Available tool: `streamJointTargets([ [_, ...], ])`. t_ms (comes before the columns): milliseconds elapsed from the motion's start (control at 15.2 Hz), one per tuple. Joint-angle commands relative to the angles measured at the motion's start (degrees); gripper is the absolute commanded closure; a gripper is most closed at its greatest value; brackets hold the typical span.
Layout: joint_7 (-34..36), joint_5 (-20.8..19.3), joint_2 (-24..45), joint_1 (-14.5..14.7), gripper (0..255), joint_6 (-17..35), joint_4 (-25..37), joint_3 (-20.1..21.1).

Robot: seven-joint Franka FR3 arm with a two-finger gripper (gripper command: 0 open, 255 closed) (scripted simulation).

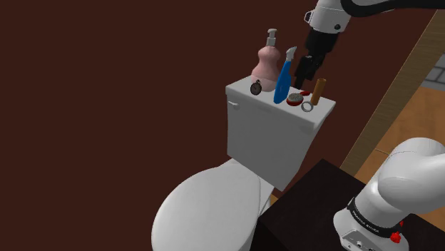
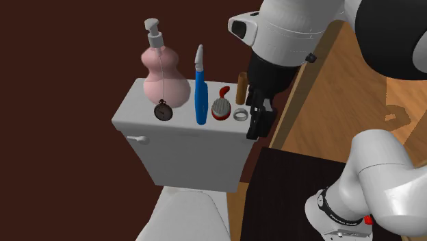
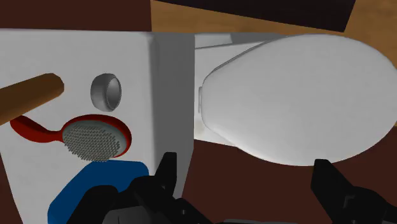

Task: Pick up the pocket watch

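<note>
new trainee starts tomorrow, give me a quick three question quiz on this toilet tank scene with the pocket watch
1. True or false: the hand is shut on the pocket watch.
2. Which thing stands closest to the watch? A) pink dispenser B) brown cylinder C) red brush
3. Short answer: which is nearer the hand, the watch or the silver ring?

Key: 1 false, the hand is open and apart from the watch; 2 A; 3 the silver ring.

2 exterior views overlook the toilet tank (image 1: 265, 137); wrist view nearer.
</note>
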Motion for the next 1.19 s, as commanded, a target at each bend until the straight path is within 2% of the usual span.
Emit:
streamJointTargets([
  [0, 0.0, 0.0, 0.0, 0.0, 0, 0.0, 0.0, 0.0],
  [528, 22.6, -0.9, 16.1, -6.5, 0, 10.4, 6.4, 7.7],
  [1122, 48.0, -8.0, 35.7, -12.6, 0, 14.9, 20.1, 11.9],
])
